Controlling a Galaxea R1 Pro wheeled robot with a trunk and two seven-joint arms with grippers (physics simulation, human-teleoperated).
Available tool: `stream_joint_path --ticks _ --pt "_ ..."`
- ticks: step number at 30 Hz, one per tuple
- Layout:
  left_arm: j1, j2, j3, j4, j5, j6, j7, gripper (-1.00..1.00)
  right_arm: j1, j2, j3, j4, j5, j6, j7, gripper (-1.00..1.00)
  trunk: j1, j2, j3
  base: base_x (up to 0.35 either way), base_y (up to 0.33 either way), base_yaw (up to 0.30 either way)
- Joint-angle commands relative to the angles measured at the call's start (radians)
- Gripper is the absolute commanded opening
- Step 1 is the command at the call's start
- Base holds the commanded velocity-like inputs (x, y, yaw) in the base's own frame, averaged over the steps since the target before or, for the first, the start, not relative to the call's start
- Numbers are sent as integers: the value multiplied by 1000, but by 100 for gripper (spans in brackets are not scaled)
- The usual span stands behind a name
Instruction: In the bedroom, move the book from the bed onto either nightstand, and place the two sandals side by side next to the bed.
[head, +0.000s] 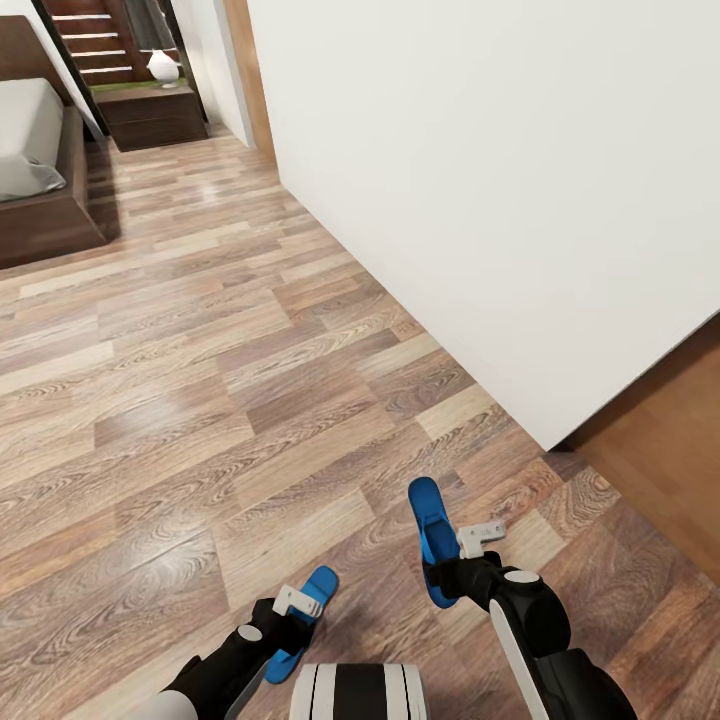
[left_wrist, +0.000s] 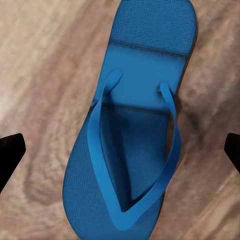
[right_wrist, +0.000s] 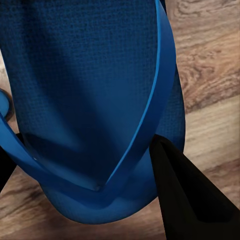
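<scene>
Two bright blue sandals sit close in front of me on the wood floor. The left sandal (head: 318, 585) (left_wrist: 135, 125) lies flat, strap up, and my left gripper (head: 288, 628) (left_wrist: 120, 150) hovers over it, open, with its fingertips (left_wrist: 10, 150) wide on both sides and apart from it. My right gripper (head: 445, 572) (right_wrist: 82, 175) is shut on the toe end of the right sandal (head: 428, 520) (right_wrist: 90, 75), which looks tilted on edge. The bed (head: 45, 215) is far off at the upper left, with a dark nightstand (head: 150, 118) past it. The book is out of view.
A white wall (head: 500, 200) runs along my right, its corner near the right sandal. Past the corner is a brown surface (head: 670, 450). A white lamp (head: 163, 67) stands on the nightstand. Wood-plank floor (head: 200, 380) stretches between me and the bed.
</scene>
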Motion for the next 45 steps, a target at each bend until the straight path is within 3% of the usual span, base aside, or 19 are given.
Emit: stream_joint_path --ticks 1,13,19,38,45 --pt "0 0 -2 -2 -1 6 -1 100 0 0 0 -1 0 5 -1 -100 0 0 -1 0 0 0" --pt "0 2 -4 -6 -1 6 -1 100 0 0 0 -1 0 5 -1 -100 0 0 -1 0 0 0" --pt "-8 3 -4 -8 -1 6 -1 100 0 0 0 -1 0 5 -1 -100 3 -2 -24 0 0 0" --pt "-38 5 -2 -8 -1 6 -1 100 0 0 1 -1 0 5 -1 -100 3 -2 -24 0 0 0" --pt "-47 5 -2 -8 0 6 -1 100 0 0 1 -1 0 5 -1 -100 4 -2 -35 0 0 0"
